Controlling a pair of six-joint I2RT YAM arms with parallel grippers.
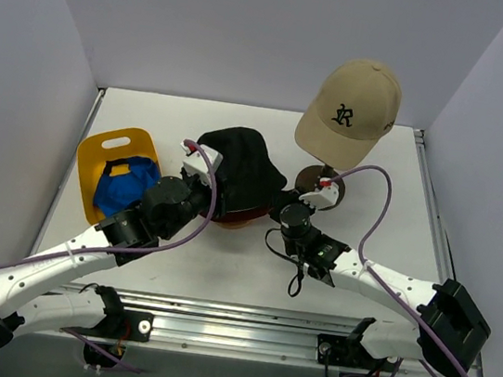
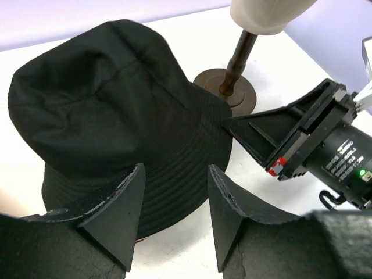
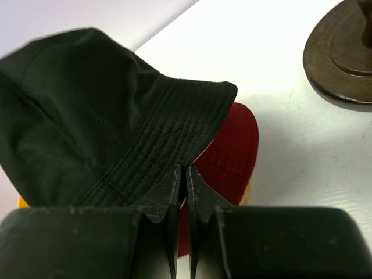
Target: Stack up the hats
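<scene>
The black bucket hat (image 1: 236, 163) sits mid-table on top of the dark red hat (image 3: 232, 145), which peeks out under its brim. The left gripper (image 2: 174, 212) hovers at the near brim with its claw spread, holding nothing. The right gripper (image 3: 181, 189) has its fingers pressed together at the brim's edge, possibly nipping fabric; I can't be sure. The tan baseball cap (image 1: 352, 104) perches on its stand (image 3: 343, 58), and the blue baseball cap (image 1: 125, 185) lies in the yellow tray (image 1: 98, 148).

A dark embroidered monogram, apparently an "R" interlaced with another letter, is carried on the tan cap's (image 1: 352, 109) front. Below the cap, small white print on the right gripper (image 2: 235, 124) cannot be read.
</scene>
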